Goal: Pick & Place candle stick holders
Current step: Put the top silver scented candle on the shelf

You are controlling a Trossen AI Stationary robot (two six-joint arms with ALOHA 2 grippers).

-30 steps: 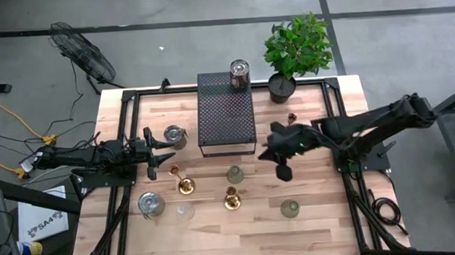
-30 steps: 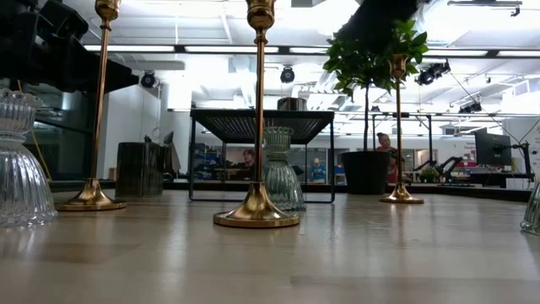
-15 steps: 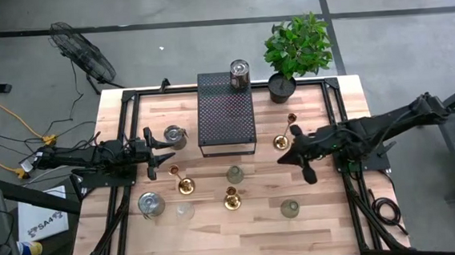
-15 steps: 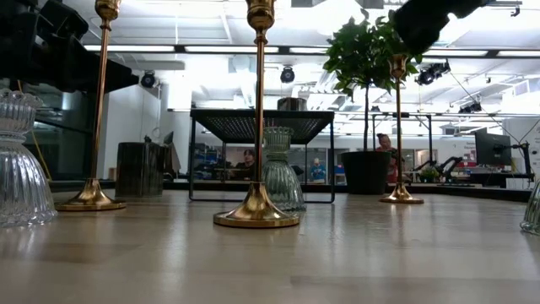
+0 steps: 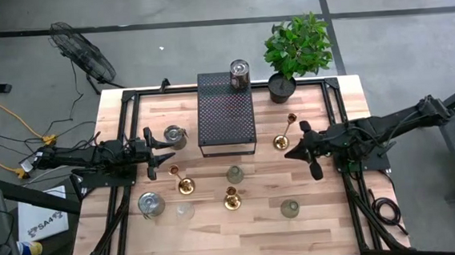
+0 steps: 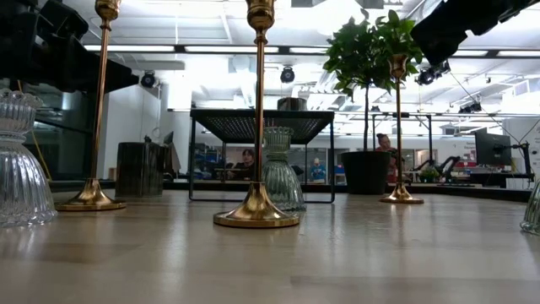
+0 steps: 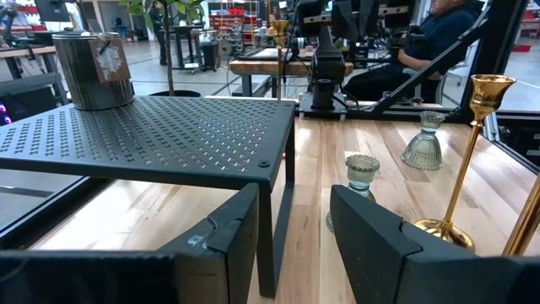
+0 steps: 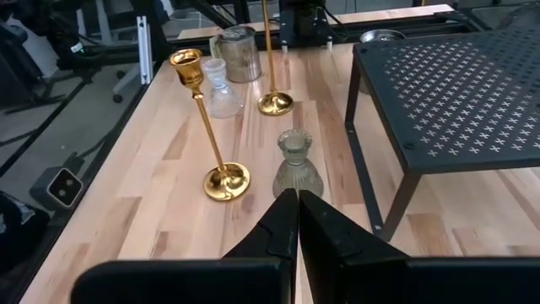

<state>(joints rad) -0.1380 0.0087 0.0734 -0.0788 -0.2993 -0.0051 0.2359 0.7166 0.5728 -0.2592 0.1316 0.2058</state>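
Observation:
Three brass candle stick holders stand upright on their round bases: one (image 5: pixel 281 142) near the plant, one (image 5: pixel 185 185) and one (image 5: pixel 232 198) in the table's middle. Clear glass holders (image 5: pixel 235 174) (image 5: pixel 290 209) (image 5: pixel 185 212) and silvery cups (image 5: pixel 150 204) (image 5: pixel 174 135) sit around them. My right gripper (image 5: pixel 289 153) is shut and empty, raised just right of the brass holder near the plant; in its wrist view its fingertips (image 8: pixel 297 203) point at a glass holder (image 8: pixel 296 169). My left gripper (image 5: pixel 162 153) waits open at the table's left, with nothing between its fingers (image 7: pixel 291 228).
A black perforated metal stand (image 5: pixel 227 115) stands at the far middle with a tin (image 5: pixel 240 73) on top. A potted green plant (image 5: pixel 296 50) stands at the far right corner. Bare wood lies along the near edge.
My right gripper, shut throughout, has drawn back toward the table's right edge, away from above the brass holder near the plant. That holder now shows in full and stands upright where it was. Nothing else has moved.

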